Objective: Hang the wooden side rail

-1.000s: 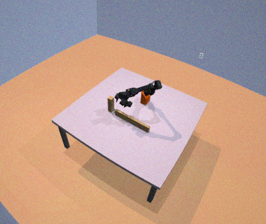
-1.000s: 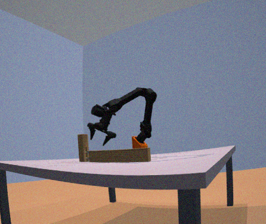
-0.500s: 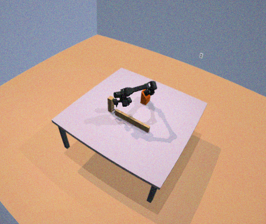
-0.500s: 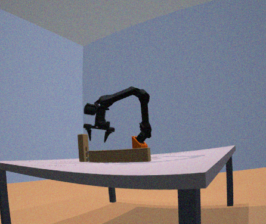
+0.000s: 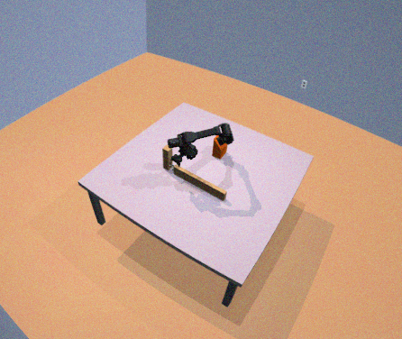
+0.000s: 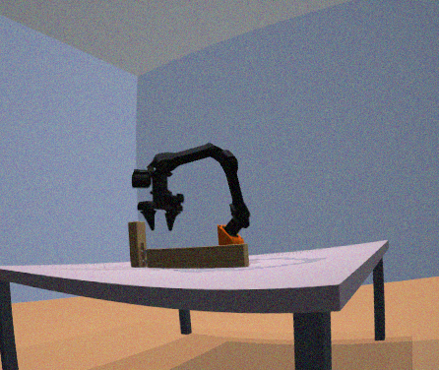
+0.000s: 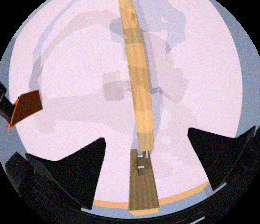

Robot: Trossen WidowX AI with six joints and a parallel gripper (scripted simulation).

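1. The gripper [image 5: 176,161] [image 6: 161,229] [image 7: 148,137] hangs above the rail's post end, fingertips down, its 2 fingers spread wide and released, with nothing between them.
2. The wooden side rail [image 5: 200,183] [image 6: 199,257] [image 7: 139,75] lies along the table [image 5: 263,170] [image 6: 268,296] [image 7: 210,65], its hook end just beside the post; whether the 2 hooks sit on the 2 pins is too small to tell.
3. The headboard post [image 5: 167,158] [image 6: 137,245] [image 7: 144,192] stands upright.
4. The orange base [image 5: 219,150] [image 6: 225,235] [image 7: 28,107] stands well apart from the post.
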